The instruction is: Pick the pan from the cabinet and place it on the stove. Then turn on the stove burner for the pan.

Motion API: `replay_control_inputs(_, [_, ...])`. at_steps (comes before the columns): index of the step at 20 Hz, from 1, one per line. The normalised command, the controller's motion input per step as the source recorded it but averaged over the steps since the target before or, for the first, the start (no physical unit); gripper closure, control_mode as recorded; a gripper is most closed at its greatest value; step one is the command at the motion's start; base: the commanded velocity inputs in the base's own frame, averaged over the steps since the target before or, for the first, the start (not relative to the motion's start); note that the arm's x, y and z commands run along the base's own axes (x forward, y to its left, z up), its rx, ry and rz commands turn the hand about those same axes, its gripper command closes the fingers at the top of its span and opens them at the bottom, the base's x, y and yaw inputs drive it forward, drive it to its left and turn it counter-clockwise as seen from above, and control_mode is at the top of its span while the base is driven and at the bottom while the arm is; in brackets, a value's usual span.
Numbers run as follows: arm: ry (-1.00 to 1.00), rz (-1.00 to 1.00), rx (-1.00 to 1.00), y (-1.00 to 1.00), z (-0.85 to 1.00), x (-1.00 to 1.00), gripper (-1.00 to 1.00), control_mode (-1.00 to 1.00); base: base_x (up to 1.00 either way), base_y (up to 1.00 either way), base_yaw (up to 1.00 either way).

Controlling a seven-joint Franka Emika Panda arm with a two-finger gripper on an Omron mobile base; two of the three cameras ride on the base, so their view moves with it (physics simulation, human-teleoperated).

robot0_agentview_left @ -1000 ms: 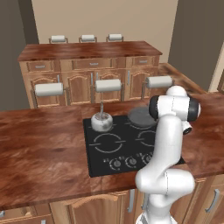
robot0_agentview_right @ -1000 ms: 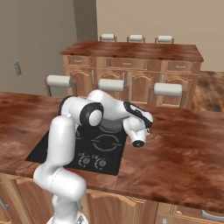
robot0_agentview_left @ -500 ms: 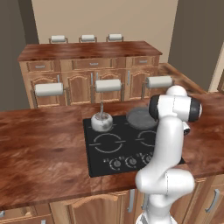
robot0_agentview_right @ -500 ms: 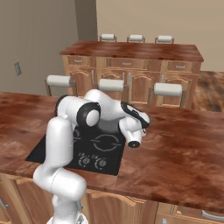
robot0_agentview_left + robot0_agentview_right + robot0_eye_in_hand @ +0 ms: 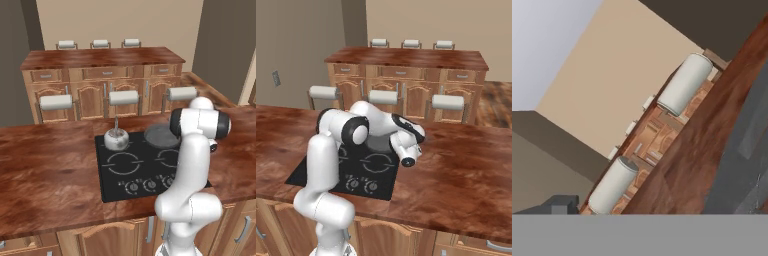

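Presently on the stove [image 5: 135,167]: the pan [image 5: 161,135], dark grey, round and shallow, lies on the far right ring of the flat black glass cooktop, partly hidden behind the white arm; its handle cannot be made out. Claw [image 5: 407,161]: seen in the right base view as a rounded wrist end with a dark face, hanging just beyond the stove's right edge, above bare worktop [image 5: 456,160], nearer the front than the pan and close beside it. Whether its fingers are spread or closed cannot be told.

Other items: small shiny silver kettle [image 5: 116,139] with upright handle, on the far left ring, well apart from the pan. Row of round grey knobs [image 5: 132,187] along the stove's front edge. Worktop of glossy reddish-brown wood grain; broad bare stretches run left and right of the stove. Beyond its far edge stand three stools [image 5: 123,97] with pale cylindrical seats, then a second wooden counter [image 5: 102,57].
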Motion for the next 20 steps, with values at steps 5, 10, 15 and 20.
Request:
replay_control_inputs(5, [0.16,-0.02,0.0,-0.05,-0.27,0.0,-1.0,-1.0,0.0,0.0,0.0])
replay_control_inputs(10, [0.1,-0.03,0.0,-0.05,-0.36,0.0,-1.0,-1.0,0.0,0.0,0.0])
replay_control_inputs(15, [0.01,-0.02,0.01,-0.13,-0.23,0.0,-1.0,-1.0,0.0,0.0,0.0])
replay_control_inputs(20, [0.04,-0.02,0.04,-0.15,-0.15,-0.09,-1.0,-1.0,0.0,0.0,0.0])
